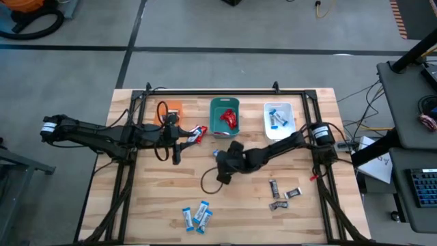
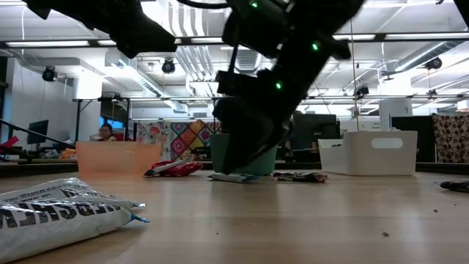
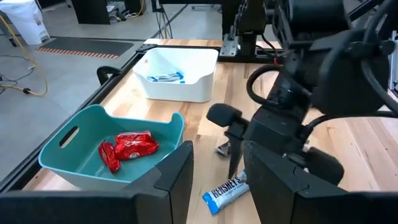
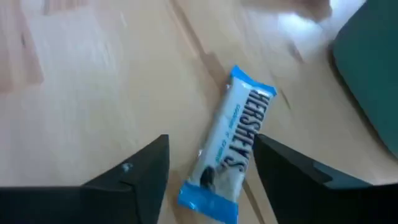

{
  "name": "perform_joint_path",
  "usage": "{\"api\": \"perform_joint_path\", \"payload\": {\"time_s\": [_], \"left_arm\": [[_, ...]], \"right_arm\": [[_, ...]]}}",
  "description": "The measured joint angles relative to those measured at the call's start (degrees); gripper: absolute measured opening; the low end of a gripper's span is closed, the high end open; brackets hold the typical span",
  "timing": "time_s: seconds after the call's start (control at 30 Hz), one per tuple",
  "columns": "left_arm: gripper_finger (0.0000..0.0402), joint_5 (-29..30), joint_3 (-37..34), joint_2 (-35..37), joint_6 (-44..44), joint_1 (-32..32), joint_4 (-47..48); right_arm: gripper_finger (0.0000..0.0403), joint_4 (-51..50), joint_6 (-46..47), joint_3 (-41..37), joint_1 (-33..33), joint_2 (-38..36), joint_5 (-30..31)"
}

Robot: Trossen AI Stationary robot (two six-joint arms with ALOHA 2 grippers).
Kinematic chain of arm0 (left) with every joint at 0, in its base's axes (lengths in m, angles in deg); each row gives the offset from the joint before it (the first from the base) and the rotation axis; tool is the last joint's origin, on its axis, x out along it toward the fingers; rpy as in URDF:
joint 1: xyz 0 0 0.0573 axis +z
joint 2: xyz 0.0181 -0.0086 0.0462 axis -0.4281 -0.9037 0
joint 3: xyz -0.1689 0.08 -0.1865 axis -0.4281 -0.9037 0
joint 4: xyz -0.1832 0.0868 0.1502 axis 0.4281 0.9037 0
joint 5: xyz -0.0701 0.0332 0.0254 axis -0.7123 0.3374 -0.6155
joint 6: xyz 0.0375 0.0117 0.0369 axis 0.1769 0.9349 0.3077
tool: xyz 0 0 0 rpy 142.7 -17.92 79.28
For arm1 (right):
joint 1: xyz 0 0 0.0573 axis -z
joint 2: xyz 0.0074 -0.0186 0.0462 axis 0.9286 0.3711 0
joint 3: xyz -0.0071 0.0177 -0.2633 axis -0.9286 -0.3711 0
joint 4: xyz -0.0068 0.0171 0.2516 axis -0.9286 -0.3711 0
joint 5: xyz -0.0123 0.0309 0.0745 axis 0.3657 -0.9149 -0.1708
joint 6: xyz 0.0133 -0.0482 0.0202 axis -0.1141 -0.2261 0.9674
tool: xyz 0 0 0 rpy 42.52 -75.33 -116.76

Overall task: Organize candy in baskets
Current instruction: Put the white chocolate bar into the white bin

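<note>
Blue-and-white wrapped candy bar [image 4: 231, 146]: lying on the wooden table [image 1: 157, 205], just beside the teal plastic basket [image 1: 220, 117].
Right gripper [image 4: 211, 171]: hovering over it, fingers spread wide, gripping nothing.
Left gripper [image 3: 214, 171]: waiting nearby, fingers apart, empty.

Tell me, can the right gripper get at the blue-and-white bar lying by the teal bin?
Probably yes. The right gripper hangs just over the bar with its fingers open either side of it, and nothing lies between. The teal bin stands close beside it but looks clear of the fingers.
</note>
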Motion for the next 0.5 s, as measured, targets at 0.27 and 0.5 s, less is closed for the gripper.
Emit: {"api": "perform_joint_path", "payload": {"time_s": [0.27,0.5], "left_arm": [[0.0126,-0.01,0.0,0.01,0.39,0.0,0.02],[0.0126,0.0,0.0,0.01,0.4,0.0,0.0]], "right_arm": [[0.0244,23.91,0.4,-12.3,-0.96,-0.07,8.33],[0.023,30.54,3.02,-17.53,-0.64,-0.15,6.2]]}}
